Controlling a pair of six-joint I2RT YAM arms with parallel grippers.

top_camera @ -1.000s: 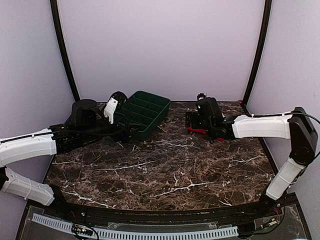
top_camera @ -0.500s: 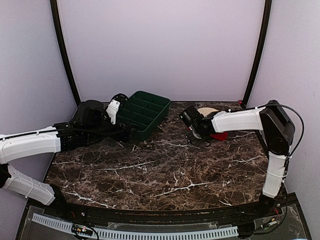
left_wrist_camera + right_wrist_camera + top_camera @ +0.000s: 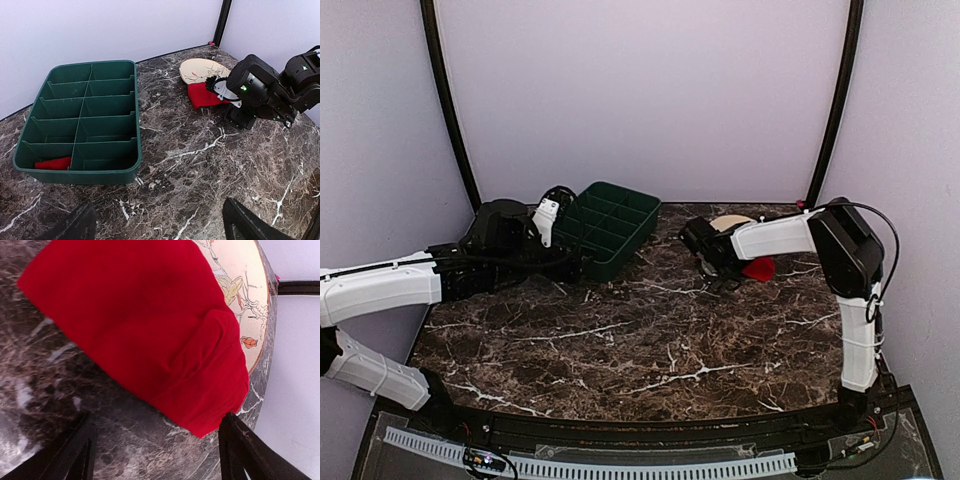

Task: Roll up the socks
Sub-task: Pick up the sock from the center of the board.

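The right tool (image 3: pixel 156 426) hangs directly over a bright red sock (image 3: pixel 140 325), its two fingers still well apart but closing and gripping nothing. The sock lies flat beneath it, one end draped across a cream patterned plate (image 3: pixel 242 285) and the other spilling onto the dark marble tabletop (image 3: pixel 35 390), with a soft fold humped up near the plate's rim.

Across the tabletop, the left tool (image 3: pixel 159 210) is wide open and empty. The green tray (image 3: pixel 125 172) sits just ahead of it. A second sock (image 3: pixel 52 163), bunched small, rests in the tray compartment nearest that tool, on its left side.

The fabric looks light and limp, the kind that sags, bunches and slides under a push, so it probably cannot be lifted flat or rolled from a single hold. The likeliest place to take it is the free end lying on the marble below the right tool, where the fingers can close on a thin edge without striking the plate. The humped fold offers more cloth to pinch, but it sits over the rim. The plate may shift if the cloth is dragged across it.
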